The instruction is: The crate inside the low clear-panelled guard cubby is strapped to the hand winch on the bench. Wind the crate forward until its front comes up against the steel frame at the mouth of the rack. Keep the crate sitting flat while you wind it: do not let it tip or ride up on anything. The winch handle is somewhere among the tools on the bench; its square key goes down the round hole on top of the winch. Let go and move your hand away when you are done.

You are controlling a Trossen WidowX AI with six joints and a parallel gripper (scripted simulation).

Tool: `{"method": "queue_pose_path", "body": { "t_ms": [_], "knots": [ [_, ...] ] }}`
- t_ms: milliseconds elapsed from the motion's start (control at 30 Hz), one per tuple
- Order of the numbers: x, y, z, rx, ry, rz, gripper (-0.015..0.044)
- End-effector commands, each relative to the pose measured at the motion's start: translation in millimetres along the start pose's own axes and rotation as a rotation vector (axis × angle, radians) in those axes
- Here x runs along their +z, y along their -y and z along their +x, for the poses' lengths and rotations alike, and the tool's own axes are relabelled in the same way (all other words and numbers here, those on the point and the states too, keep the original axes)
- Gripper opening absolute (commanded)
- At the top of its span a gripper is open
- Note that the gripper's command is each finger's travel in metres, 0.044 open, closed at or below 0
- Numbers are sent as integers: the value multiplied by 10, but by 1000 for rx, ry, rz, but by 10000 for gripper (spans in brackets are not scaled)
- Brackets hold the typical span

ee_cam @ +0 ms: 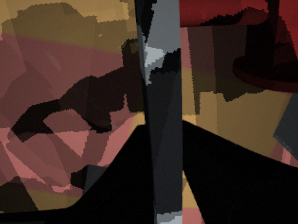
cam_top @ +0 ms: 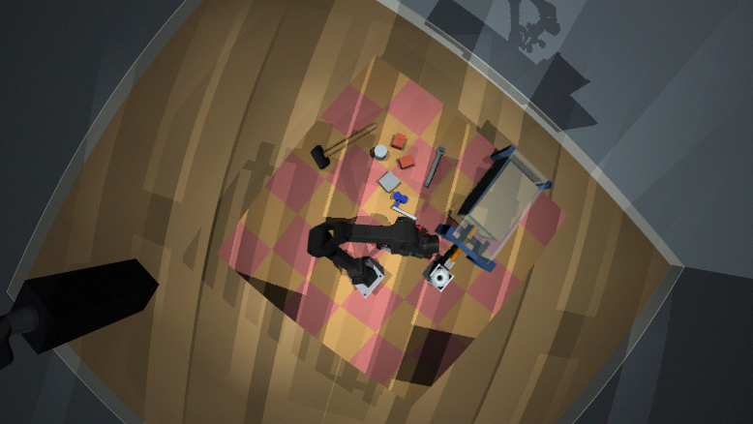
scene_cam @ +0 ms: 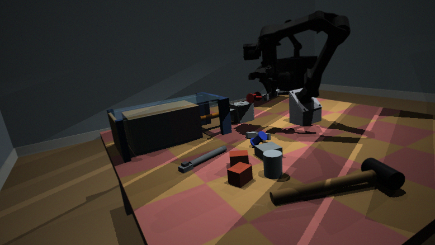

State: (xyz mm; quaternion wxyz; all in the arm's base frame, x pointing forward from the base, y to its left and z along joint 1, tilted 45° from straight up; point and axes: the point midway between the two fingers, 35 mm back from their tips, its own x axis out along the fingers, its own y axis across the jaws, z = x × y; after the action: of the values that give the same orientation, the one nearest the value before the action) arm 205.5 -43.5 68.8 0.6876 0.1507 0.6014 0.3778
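Note:
My gripper (scene_cam: 271, 93) (ee_cam: 160, 131) is shut on the grey bar of a crank handle (scene_cam: 265, 97) (ee_cam: 167, 95) with a red knob, in the air near the winch. The knob shows beside the fingers in the wrist view. The top view hides the fingertips under the arm. The winch (cam_top: 440, 277) (scene_cam: 246, 112) has its round top hole uncovered. An orange strap (cam_top: 454, 256) (scene_cam: 209, 116) runs from it to the crate (cam_top: 502, 197) (scene_cam: 164, 130). The crate sits flat inside the clear-panelled cubby, its front back from the blue frame (cam_top: 482, 259) (scene_cam: 225, 118) at the mouth.
A blue-knobbed crank (cam_top: 400, 197) (scene_cam: 258, 139) lies near a grey block (cam_top: 389, 181) (scene_cam: 268, 147). A grey cylinder (cam_top: 380, 152) (scene_cam: 272, 164), two red blocks, a grey bar tool (cam_top: 435, 167) (scene_cam: 207, 156) and a mallet (cam_top: 319, 157) (scene_cam: 382, 173) lie farther off.

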Motion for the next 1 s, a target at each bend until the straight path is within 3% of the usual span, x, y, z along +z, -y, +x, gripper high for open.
{"method": "queue_pose_path", "body": {
  "t_ms": [0,200,967],
  "knots": [
    [-21,23,-8,-3,4,38,0],
    [-12,11,-4,-33,2,24,0],
    [-2,0,-5,-419,-9,19,0]
  ]
}}
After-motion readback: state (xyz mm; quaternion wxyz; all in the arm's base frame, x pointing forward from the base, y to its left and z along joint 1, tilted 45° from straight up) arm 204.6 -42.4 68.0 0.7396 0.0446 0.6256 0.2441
